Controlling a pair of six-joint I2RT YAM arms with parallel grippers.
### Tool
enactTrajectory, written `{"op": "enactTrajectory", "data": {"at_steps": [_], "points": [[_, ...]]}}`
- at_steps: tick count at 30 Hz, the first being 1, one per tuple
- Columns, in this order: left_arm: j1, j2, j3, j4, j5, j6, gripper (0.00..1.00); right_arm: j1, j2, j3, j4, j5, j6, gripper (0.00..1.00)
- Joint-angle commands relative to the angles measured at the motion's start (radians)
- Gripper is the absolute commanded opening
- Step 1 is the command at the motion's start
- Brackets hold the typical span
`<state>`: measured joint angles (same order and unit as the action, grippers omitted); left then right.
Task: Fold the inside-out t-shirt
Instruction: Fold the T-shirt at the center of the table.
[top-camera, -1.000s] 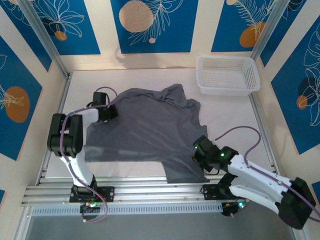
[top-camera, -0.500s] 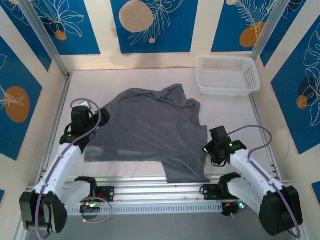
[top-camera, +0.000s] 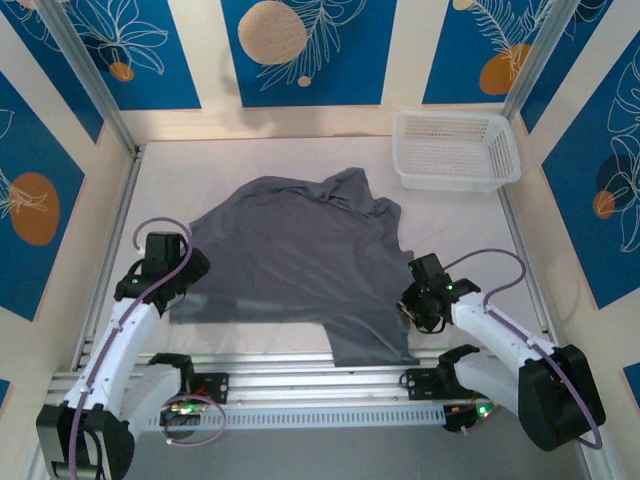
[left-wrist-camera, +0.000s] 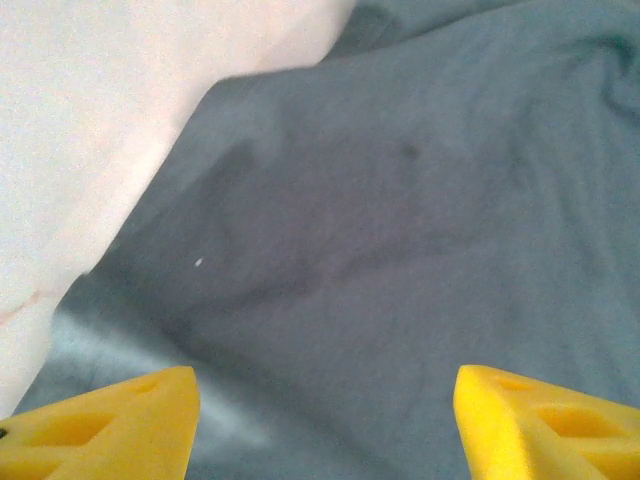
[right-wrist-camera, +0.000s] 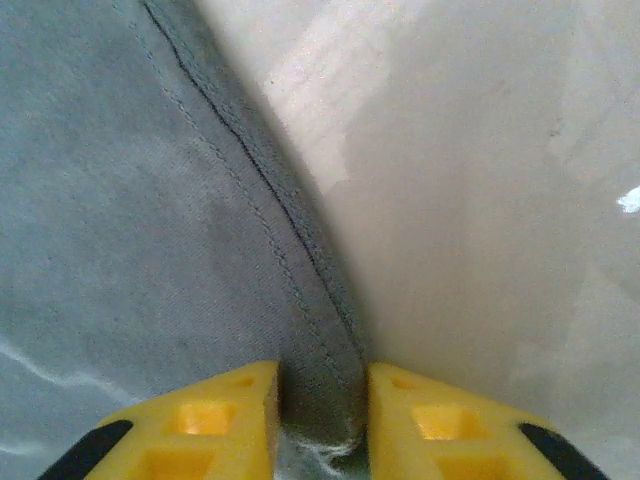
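Blue panels printed with leaves and orange discs (top-camera: 302, 45) wall in a white table (top-camera: 470, 235), and from where I stand the shirt (top-camera: 300, 260) lies spread across its middle, mostly flat, rumpled along the far edge near the collar. One flap reaches down to the near rail. A basket (top-camera: 455, 178) sits in the far right corner, well apart from the cloth.

By my reading the fold is only being set up, with each arm at a side edge. The right gripper (top-camera: 412, 308) has its jaws drawn narrow, and its wrist view shows the stitched hem (right-wrist-camera: 300, 290) pinched between the yellow fingers, right at the border of cloth and bare table. The left gripper (top-camera: 185, 278) hangs well above the shirt's left near part with its fingers (left-wrist-camera: 110, 420) spread wide, holding nothing.

To do this well, I think the left should drop onto the edge and bite through the full layer before anything lifts. Then both should rise together and carry evenly, so the cloth does not drag or bunch. The right's hold looks thin, only the hem, and could slip.

Both arms reach out from their bases at the near rail. The left forearm runs up and inward, its wrist tipped down. The right is folded low, its elbow out at the near right and its forearm angling back toward the shirt.
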<state>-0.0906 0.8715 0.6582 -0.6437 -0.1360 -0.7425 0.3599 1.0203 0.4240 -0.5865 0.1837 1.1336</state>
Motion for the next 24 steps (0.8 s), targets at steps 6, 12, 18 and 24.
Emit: {"op": "enactTrajectory", "data": {"at_steps": [6,12,18,24], "points": [[-0.005,-0.104,-0.027,-0.221,0.004,-0.112,0.69,-0.009,-0.081,0.087,-0.072,0.081,-0.037,0.0],[0.001,-0.155,-0.051,-0.357,0.01,-0.159,0.67,-0.155,-0.234,0.165,-0.118,0.078,-0.108,0.0],[0.006,-0.148,-0.134,-0.381,0.123,-0.277,0.52,-0.185,-0.228,0.158,-0.078,0.009,-0.136,0.0],[0.006,-0.188,-0.247,-0.35,0.119,-0.377,0.5,-0.195,-0.243,0.136,-0.044,-0.02,-0.155,0.0]]}}
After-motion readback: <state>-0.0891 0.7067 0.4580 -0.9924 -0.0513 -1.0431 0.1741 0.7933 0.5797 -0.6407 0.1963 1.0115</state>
